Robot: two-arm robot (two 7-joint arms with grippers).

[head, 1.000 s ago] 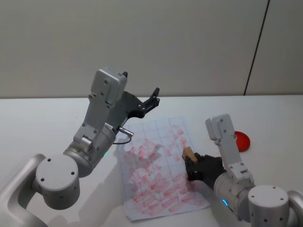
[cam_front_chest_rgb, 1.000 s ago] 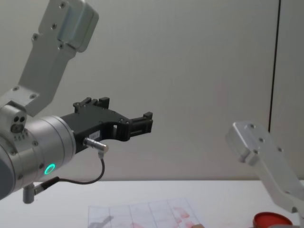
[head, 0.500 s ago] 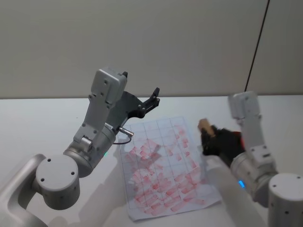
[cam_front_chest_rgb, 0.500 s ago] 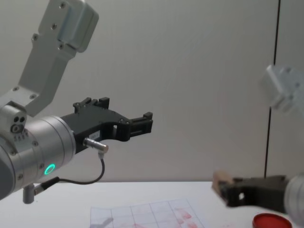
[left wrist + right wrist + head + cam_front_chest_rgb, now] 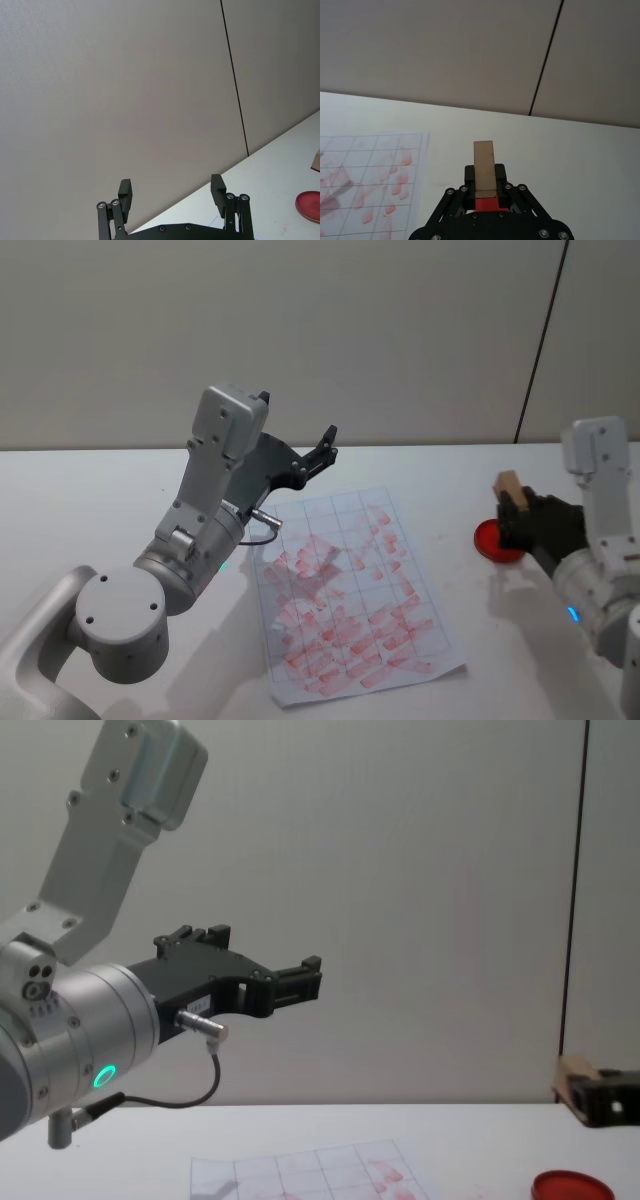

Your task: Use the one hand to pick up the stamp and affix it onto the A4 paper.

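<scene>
My right tool (image 5: pixel 512 508) is clamped on the stamp (image 5: pixel 508 484), held above the red ink pad (image 5: pixel 492 540).

A second ago the stamp was down at the paper (image 5: pixel 347 592); now it is lifted clear, seemingly not touching the pad. My left tool (image 5: pixel 312 972) hovers raised over the table (image 5: pixel 90 500), fingers apart.
</scene>
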